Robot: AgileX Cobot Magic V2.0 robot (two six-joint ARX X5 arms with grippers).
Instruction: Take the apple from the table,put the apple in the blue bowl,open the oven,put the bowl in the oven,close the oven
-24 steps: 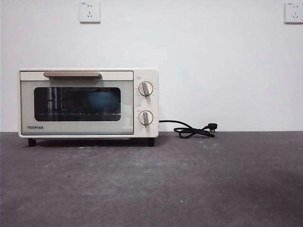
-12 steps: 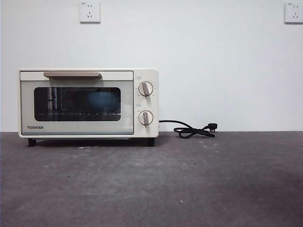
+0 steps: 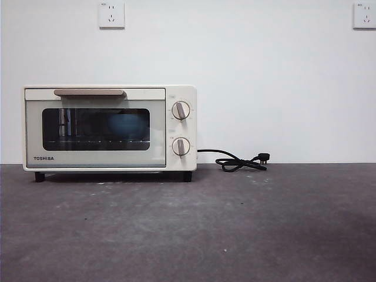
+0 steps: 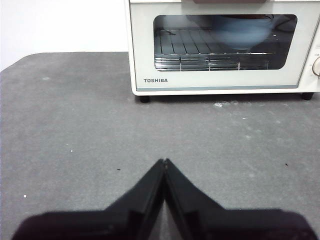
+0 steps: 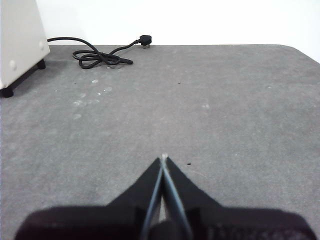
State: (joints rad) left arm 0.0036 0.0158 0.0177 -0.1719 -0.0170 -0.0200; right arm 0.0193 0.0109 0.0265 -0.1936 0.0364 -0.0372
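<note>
The cream-white oven (image 3: 110,128) stands at the back left of the table (image 3: 235,223) with its glass door closed. Behind the glass the blue bowl (image 3: 126,122) sits on the rack, also seen in the left wrist view as a blurred blue bowl (image 4: 240,31) inside the oven (image 4: 220,47). The apple is hidden from view. My left gripper (image 4: 164,161) is shut and empty, hovering over the table in front of the oven door. My right gripper (image 5: 163,157) is shut and empty over the table's right part, with the oven's side (image 5: 20,40) off to one side.
A black power cord (image 3: 238,160) with its plug lies coiled on the table right of the oven, against the white wall; the cord (image 5: 100,55) also shows in the right wrist view. Two wall sockets (image 3: 111,14) sit high on the wall.
</note>
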